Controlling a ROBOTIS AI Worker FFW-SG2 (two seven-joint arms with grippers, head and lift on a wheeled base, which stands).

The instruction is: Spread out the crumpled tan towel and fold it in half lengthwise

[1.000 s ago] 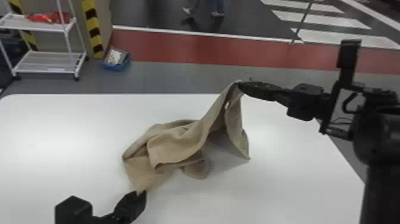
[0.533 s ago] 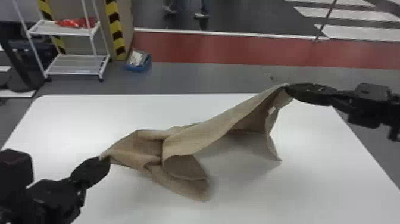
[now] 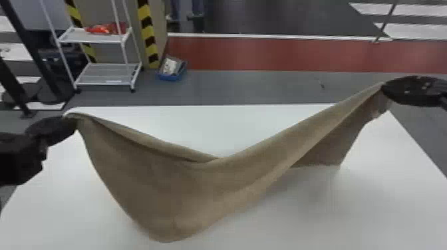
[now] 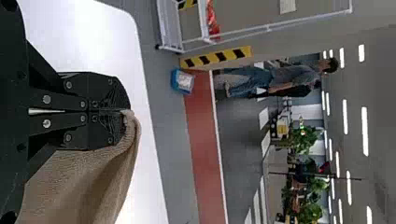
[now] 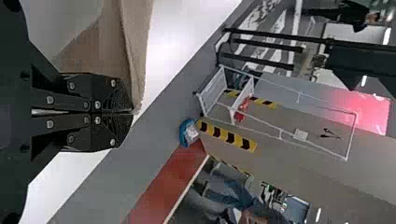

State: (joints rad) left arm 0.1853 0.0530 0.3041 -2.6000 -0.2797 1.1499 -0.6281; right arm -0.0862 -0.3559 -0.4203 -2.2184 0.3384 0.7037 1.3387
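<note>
One tan cloth towel (image 3: 186, 189), slung between two tools above a smooth white desk (image 3: 385, 206), its middle sagging in a deep fold. Left tool (image 3: 74, 121), black, flat-fingered: pressed together, pinching one corner of the towel; right tool (image 3: 386, 89), of like make, pinching another, raised higher, towards the desk's right side.
</note>
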